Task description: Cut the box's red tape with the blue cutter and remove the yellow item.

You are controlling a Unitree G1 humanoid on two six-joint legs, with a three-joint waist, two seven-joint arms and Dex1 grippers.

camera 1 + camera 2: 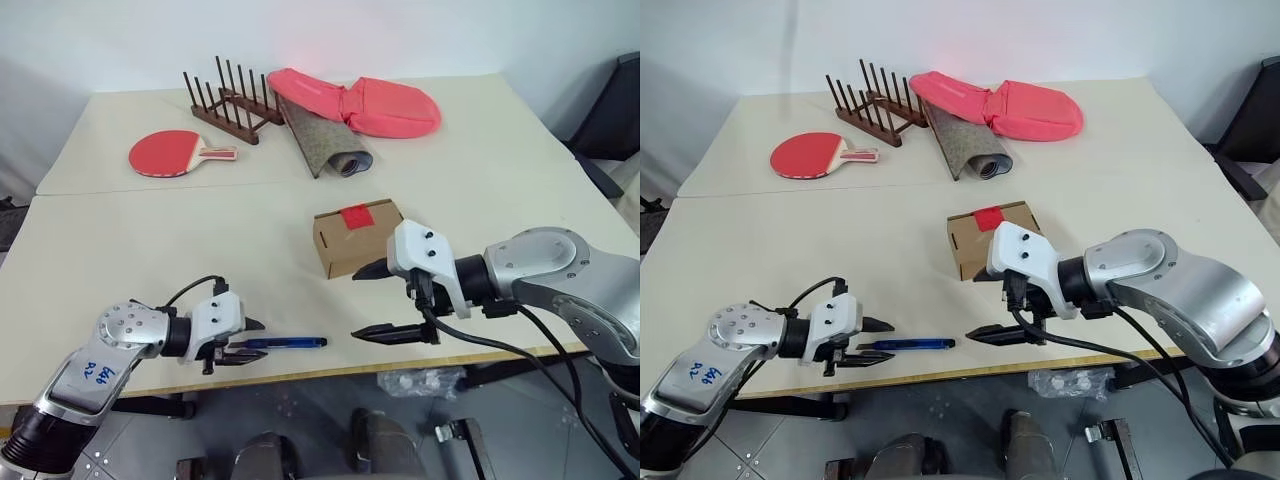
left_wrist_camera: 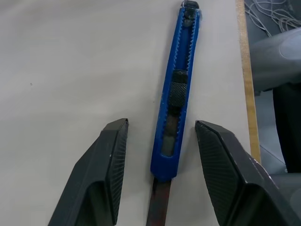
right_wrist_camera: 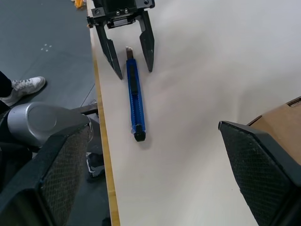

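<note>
The blue cutter (image 1: 286, 342) lies flat on the table near its front edge, with a short blade showing at the end nearest my left gripper. My left gripper (image 2: 160, 125) is open, one finger on each side of that end, and a gap shows on both sides. The box (image 1: 355, 238) sits closed to the right of centre, with the red tape (image 1: 357, 215) on its top edge. My right gripper (image 1: 357, 303) hangs open in the air just in front of the box, holding nothing. The yellow item is hidden.
At the back are a red paddle (image 1: 168, 154), a wooden peg rack (image 1: 228, 100), a rolled grey mat (image 1: 322, 145) and a pink bag (image 1: 360, 102). The table's front edge (image 3: 104, 141) runs close beside the cutter. A seam (image 1: 150, 190) joins the two tabletops.
</note>
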